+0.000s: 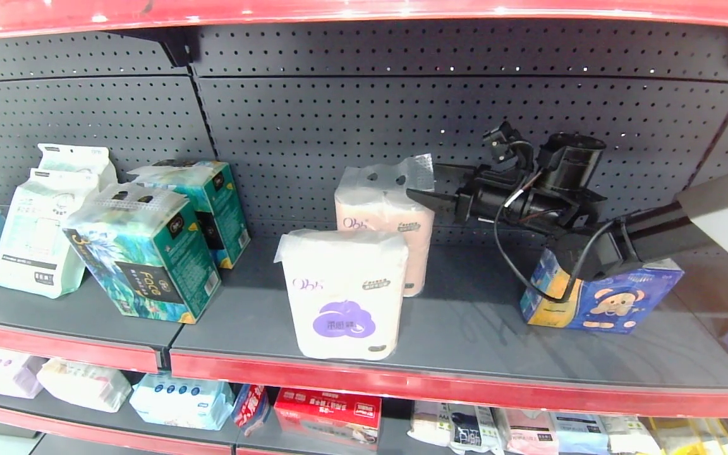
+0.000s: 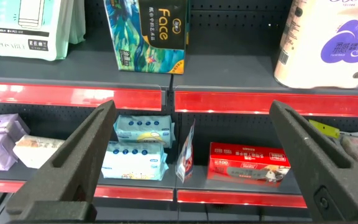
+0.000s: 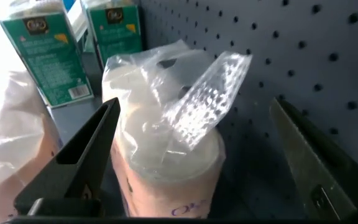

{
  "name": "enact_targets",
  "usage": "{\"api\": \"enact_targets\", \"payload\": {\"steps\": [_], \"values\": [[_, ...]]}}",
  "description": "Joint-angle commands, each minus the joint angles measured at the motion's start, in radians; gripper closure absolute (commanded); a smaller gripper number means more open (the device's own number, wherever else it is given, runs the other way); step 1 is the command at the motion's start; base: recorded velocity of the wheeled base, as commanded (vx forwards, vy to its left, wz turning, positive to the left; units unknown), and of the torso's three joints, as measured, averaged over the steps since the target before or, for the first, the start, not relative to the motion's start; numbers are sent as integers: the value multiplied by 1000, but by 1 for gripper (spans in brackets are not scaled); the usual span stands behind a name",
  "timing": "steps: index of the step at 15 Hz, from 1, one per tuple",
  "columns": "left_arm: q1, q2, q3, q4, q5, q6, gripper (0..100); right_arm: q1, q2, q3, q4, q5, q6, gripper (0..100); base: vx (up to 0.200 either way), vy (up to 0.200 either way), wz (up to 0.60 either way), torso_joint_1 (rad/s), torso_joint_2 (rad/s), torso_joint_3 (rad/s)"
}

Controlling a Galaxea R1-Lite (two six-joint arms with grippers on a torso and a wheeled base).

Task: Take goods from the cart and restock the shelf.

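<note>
Right gripper [image 1: 435, 183] spread wide, arm held level across the shelf [image 1: 465, 328] from the right, just at the top flap of the pink pack [image 1: 376, 212]; contact unclear. Pink pack upright at the back, not touching the white pack [image 1: 342, 291] with purple cloud label in front. Left gripper [image 2: 191, 162] also spread, empty, facing lower tiers

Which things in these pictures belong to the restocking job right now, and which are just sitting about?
In the job: right gripper, open at the pink toilet-roll pack; the shelf it stands on.
Sitting about: white toilet-roll pack; green tissue boxes; blue bear-print pack; red box one shelf down.
</note>
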Motion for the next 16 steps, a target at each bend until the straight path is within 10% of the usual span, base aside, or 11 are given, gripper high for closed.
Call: {"api": "enact_targets", "payload": {"steps": [1, 12, 16], "values": [[0, 1, 0, 0, 0, 0, 0, -13, -39, 2, 8, -1, 0, 0, 0, 0, 0, 0, 0, 0], [0, 1, 0, 0, 0, 0, 0, -107, -287, 209, 13, -12, 73, 0, 0, 0, 0, 0, 0, 0], [0, 1, 0, 0, 0, 0, 0, -97, -411, 273, 62, -217, 144, 0, 0, 0, 0, 0, 0, 0]]}}
